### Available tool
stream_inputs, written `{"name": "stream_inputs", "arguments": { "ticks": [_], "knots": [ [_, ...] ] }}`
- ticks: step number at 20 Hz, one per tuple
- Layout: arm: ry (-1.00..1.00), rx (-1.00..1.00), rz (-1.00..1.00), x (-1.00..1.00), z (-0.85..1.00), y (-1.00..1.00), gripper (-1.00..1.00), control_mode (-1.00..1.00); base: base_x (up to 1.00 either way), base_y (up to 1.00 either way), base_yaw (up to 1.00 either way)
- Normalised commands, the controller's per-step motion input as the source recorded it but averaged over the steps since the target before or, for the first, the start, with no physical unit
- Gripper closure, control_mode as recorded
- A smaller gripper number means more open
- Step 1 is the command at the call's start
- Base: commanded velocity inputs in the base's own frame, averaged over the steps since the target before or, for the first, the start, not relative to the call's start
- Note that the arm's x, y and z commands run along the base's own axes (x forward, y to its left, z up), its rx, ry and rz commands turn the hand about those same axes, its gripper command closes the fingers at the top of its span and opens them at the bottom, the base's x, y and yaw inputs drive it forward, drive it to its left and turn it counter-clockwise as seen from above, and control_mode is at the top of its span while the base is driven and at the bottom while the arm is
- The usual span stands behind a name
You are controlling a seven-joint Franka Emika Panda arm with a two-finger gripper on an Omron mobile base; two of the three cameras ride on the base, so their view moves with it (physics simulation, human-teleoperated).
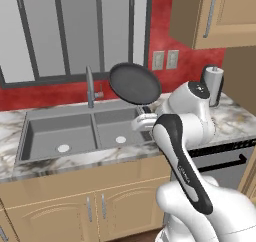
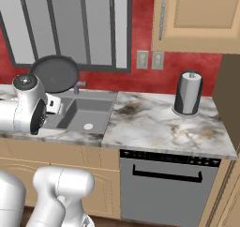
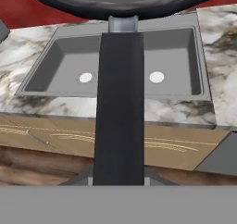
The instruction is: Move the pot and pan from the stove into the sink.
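Gripper [image 1: 145, 120] clamped on pan [image 1: 135, 83] handle, fingertips hidden by arm; pan tilted above sink [image 1: 60, 131], rim cut off top of hand view.

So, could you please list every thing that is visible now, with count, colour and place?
pan: one, dark grey-black, held tilted in the air above the sink's right basin
sink: one, grey, two basins, set in the marbled counter
faucet: one, grey metal, behind the sink
paper towel holder: one, dark with white roll, on the counter right of the sink
wall outlets: two, grey, on the red wall
dishwasher: one, grey, under the counter
end effector: one, white, shut on the pan's handle
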Motion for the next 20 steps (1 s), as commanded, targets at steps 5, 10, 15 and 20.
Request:
{"name": "stream_inputs", "arguments": {
  "ticks": [5, 10, 15, 20],
  "knots": [
    [0.03, 0.00, 0.00, 0.07, -0.13, 0.00, 1.00, -1.00, 0.00, 0.00, 0.00],
    [0.04, -0.02, -0.04, 0.13, -0.18, -0.05, 1.00, -1.00, 0.00, 0.00, 0.00],
    [0.04, 0.00, -0.11, 0.22, -0.17, -0.17, 1.00, -1.00, 0.00, 0.00, 0.00],
    [0.08, 0.00, -0.11, 0.42, -0.19, -0.12, 1.00, -1.00, 0.00, 0.00, 0.00]
  ]
}}
